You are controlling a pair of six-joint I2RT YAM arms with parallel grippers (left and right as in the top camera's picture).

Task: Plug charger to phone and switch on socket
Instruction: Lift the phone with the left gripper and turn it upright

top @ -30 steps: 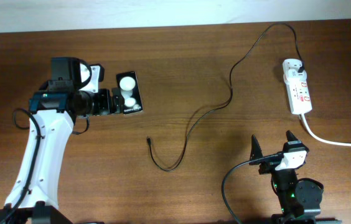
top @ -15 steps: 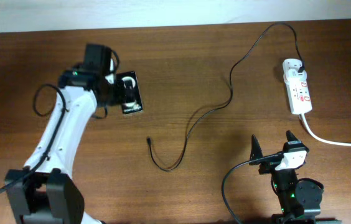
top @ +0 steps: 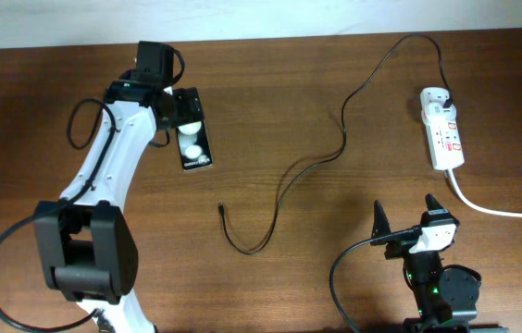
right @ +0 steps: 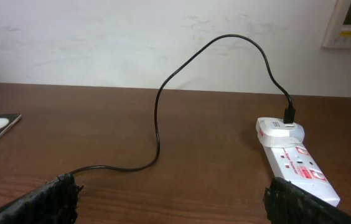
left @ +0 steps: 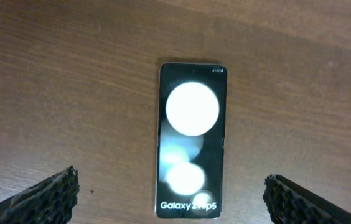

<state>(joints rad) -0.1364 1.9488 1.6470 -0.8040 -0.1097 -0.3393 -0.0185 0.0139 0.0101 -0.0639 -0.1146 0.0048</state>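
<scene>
The phone [left: 191, 140] lies flat on the wooden table, a black slab with two white round spots and white text at its near end. My left gripper [left: 172, 179] hangs above it, open, one finger on each side and well apart from it. In the overhead view the left gripper [top: 176, 109] is over the phone's [top: 194, 141] far end. The charger [top: 342, 139] runs from the socket [top: 442, 129] in loose curves to its free tip [top: 221, 210] mid-table. My right gripper [top: 406, 211] stands open at the front right, empty, facing the socket [right: 294, 158] and the charger [right: 158, 134].
A thick white cord [top: 492, 208] leaves the socket toward the right edge. A pale wall rises behind the table's far edge, with a small panel [right: 350, 22] at its upper right. The left arm [top: 104, 185] stretches diagonally across the left side.
The left arm has swung from the phone's left side toward the far edge, bringing the open gripper over the phone. Phone, charger, socket and right arm have not moved.
</scene>
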